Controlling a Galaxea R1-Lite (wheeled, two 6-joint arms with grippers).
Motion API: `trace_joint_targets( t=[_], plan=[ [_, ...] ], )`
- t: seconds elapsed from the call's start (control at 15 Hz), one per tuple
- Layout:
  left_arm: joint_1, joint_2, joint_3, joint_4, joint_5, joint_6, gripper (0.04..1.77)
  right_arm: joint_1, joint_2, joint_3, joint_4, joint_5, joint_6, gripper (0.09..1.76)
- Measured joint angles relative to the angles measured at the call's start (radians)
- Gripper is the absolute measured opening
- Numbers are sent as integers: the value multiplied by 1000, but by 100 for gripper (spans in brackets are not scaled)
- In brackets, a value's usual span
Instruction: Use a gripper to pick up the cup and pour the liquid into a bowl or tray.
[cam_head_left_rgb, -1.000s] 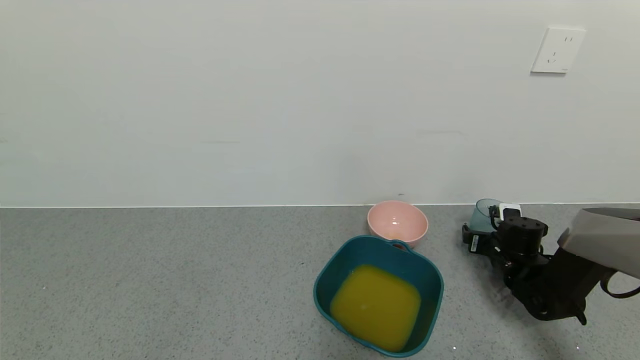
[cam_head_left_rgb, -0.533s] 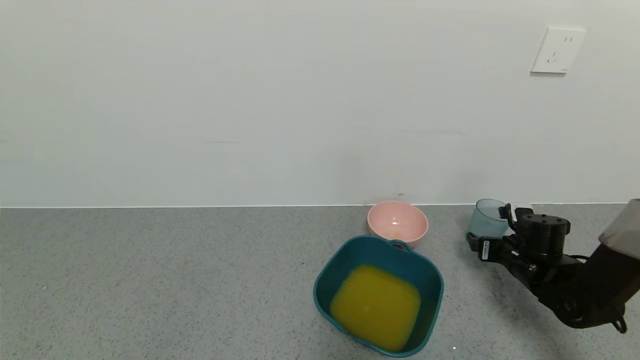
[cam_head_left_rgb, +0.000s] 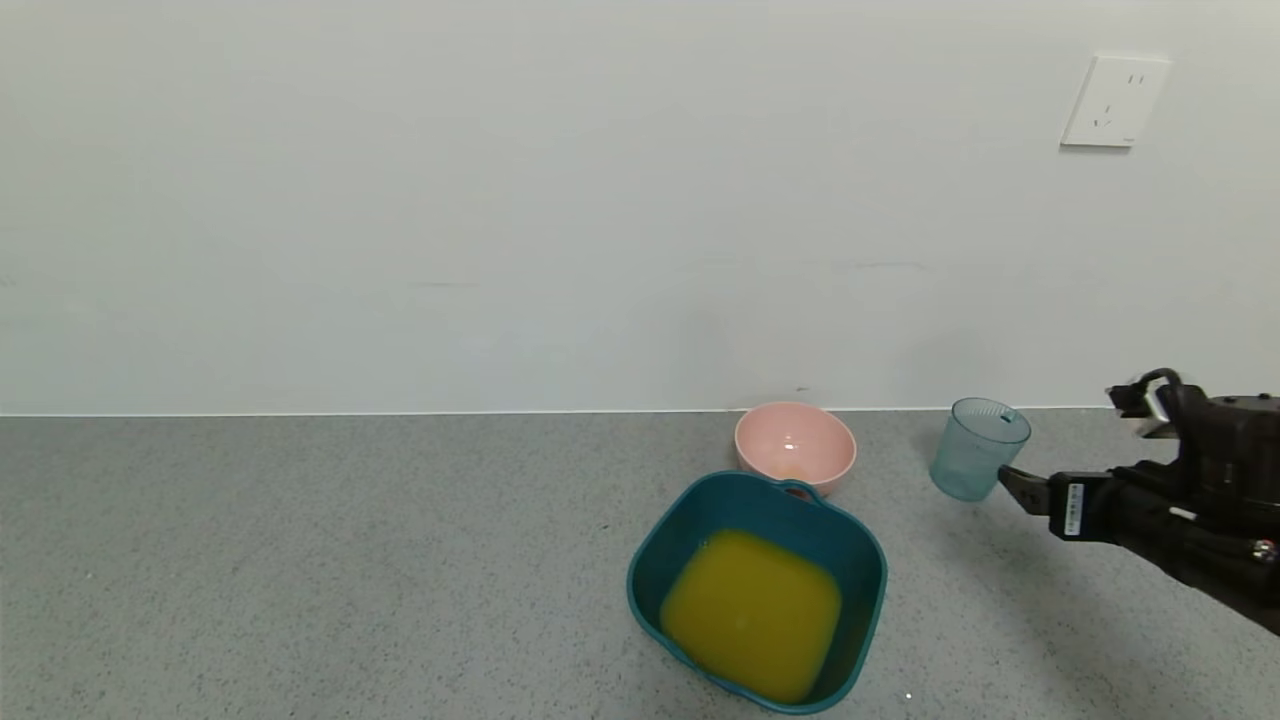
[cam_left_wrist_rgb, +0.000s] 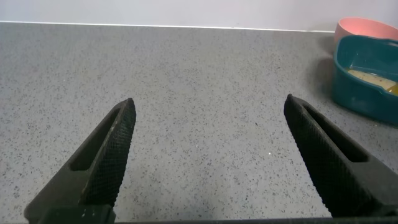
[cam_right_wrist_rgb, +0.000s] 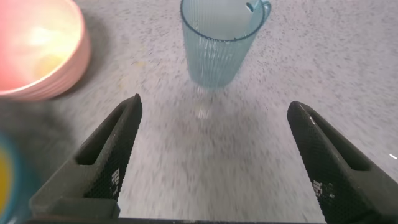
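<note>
The blue-grey ribbed cup (cam_head_left_rgb: 977, 449) stands upright on the grey counter near the back wall, to the right of the pink bowl; it looks empty. It also shows in the right wrist view (cam_right_wrist_rgb: 221, 43). My right gripper (cam_head_left_rgb: 1010, 478) is open and empty, just right of the cup and apart from it; in its wrist view (cam_right_wrist_rgb: 214, 109) the cup stands beyond the fingertips. The teal square tub (cam_head_left_rgb: 860, 552) sits front and centre and holds the orange-yellow liquid (cam_head_left_rgb: 752, 612). My left gripper (cam_left_wrist_rgb: 208, 109) is open over bare counter, out of the head view.
A round pink bowl (cam_head_left_rgb: 795, 446) sits behind the tub, touching its rim handle; it also shows in the right wrist view (cam_right_wrist_rgb: 37, 50). The tub (cam_left_wrist_rgb: 367, 81) and pink bowl (cam_left_wrist_rgb: 367, 28) show far off in the left wrist view. A wall socket (cam_head_left_rgb: 1115, 100) is on the back wall.
My right gripper let go of the cup and drew back to the right, away from it. The cup stays standing on the counter. The tub and bowl have not moved.
</note>
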Motion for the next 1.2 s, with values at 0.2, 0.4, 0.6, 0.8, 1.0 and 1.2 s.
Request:
trace_joint_targets(
  t=[0.2, 0.4, 0.6, 0.8, 1.0, 1.2],
  plan=[
    [0, 0, 0, 0, 0, 0, 172, 11, -280, 7, 278, 48, 0, 170],
    [0, 0, 0, 0, 0, 0, 172, 24, -574, -16, 552, 78, -1, 170],
    [0, 0, 0, 0, 0, 0, 172, 34, -840, -44, 754, 91, -2, 170],
    [0, 0, 0, 0, 0, 0, 172, 32, -1051, -81, 927, 93, -3, 170],
    [0, 0, 0, 0, 0, 0, 172, 10, -1187, -150, 1084, 89, -3, 170],
    [0, 0, 0, 0, 0, 0, 172, -56, -1257, -180, 1116, 91, -4, 170]
  ],
)
